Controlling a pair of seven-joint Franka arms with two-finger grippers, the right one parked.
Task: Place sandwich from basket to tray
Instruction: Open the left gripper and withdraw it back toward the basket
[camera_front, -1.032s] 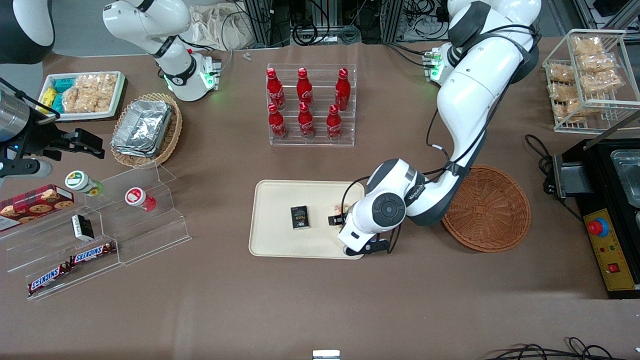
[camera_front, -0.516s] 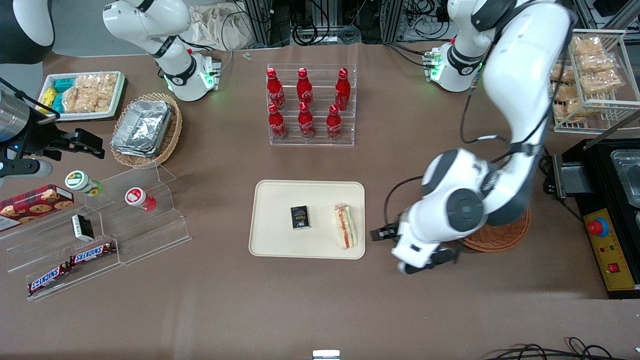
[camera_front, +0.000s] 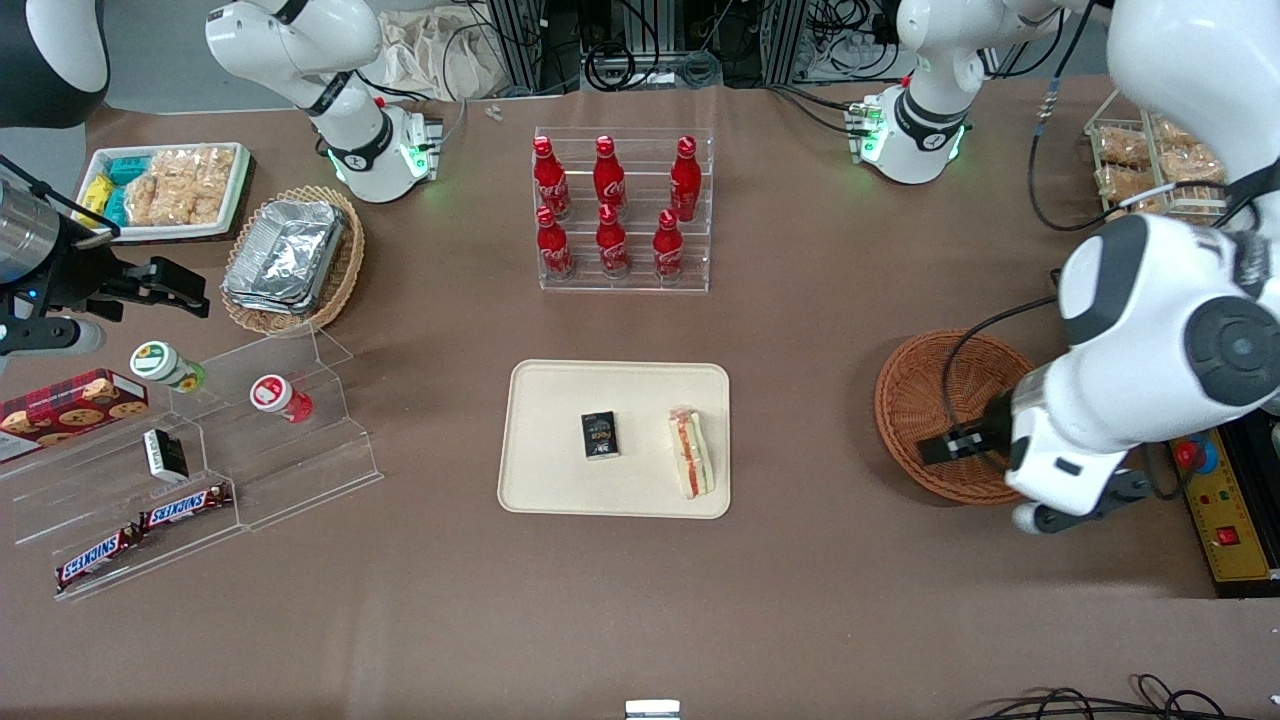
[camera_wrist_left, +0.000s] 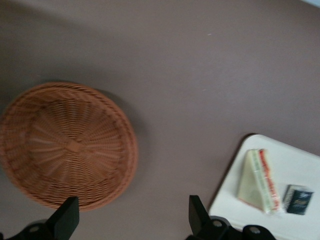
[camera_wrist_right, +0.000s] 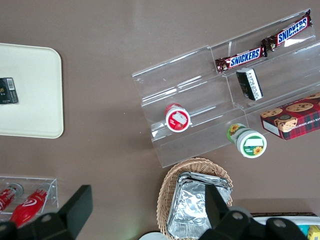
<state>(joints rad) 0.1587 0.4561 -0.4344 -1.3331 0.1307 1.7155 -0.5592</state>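
Claw (camera_wrist_left: 132, 217) fingertips in view

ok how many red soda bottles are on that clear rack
6. On the clear rack, three red bottles stand in the upper row and three in the lower row, nearer the front camera. None look hidden. The hand hovers over the basket.

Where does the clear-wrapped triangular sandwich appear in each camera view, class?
Front view: the clear-wrapped triangular sandwich lies on the cream rectangular tray, beside the small black packet.
Left wrist view: sandwich on the tray, apart from the open claw.
Right wrist view: not in it.
Shared landmark: the tray.
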